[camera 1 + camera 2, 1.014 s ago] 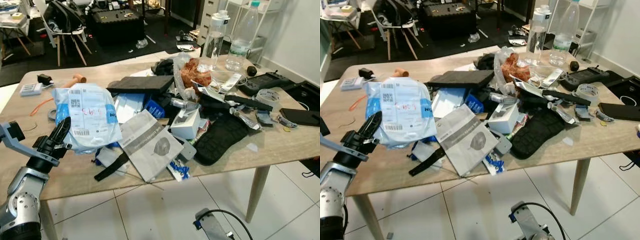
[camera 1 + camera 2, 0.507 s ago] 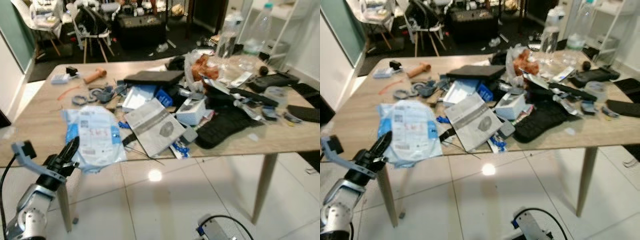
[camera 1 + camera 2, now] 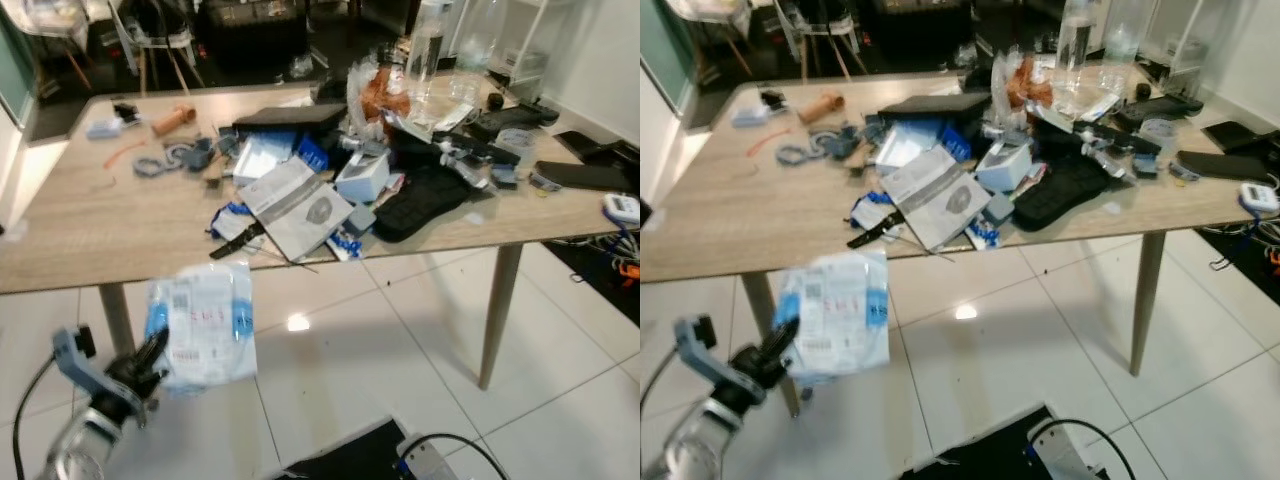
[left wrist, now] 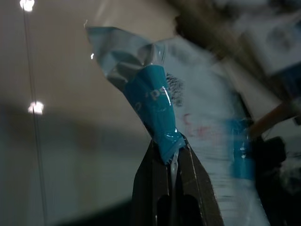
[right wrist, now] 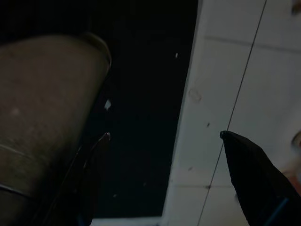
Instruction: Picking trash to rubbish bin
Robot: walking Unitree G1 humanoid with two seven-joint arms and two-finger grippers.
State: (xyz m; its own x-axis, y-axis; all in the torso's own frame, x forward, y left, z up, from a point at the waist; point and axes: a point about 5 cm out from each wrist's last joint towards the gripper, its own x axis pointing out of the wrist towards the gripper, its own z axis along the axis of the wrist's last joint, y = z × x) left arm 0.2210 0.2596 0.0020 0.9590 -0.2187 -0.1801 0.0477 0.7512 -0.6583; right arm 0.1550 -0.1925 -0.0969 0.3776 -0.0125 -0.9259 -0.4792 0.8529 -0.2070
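- Wooden table: matte, pale grain, piled with papers, boxes and black fabric to sort.
- Plastic mailer bag: crinkly white-and-blue film, off the table, hanging above glossy tiles; no bin visible.
- Left gripper: clenched on the bag's twisted corner.
- Right gripper: fingers spread, idle.

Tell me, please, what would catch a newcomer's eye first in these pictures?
Most striking is the white and blue mailer bag hanging over the tiled floor in front of the table, pinched at one edge by the left gripper. Behind it, the wooden table carries a heap of clutter, with a grey booklet and a black pouch near its front edge.
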